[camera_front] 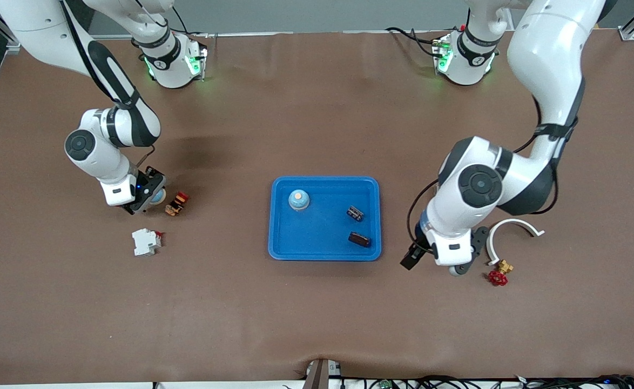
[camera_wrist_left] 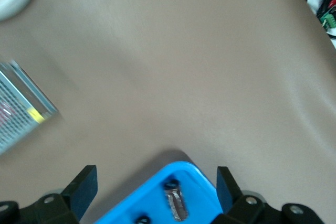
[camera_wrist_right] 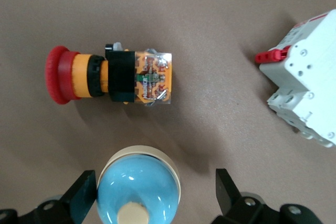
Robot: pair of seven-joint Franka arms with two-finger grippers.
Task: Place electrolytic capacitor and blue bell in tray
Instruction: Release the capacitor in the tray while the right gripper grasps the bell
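Over a second blue bell (camera_wrist_right: 139,187), the right gripper (camera_front: 152,197) is held open for grasping; the open left gripper (camera_front: 436,265) moves beside the tray (camera_front: 325,255).

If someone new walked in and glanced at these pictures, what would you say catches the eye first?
The bright blue tray at the table's middle stands out first, holding a blue bell and two small dark components. Next is the right gripper, open around a second blue bell beside a red-capped push button and a white breaker. The left gripper, open, moves by the tray's corner.
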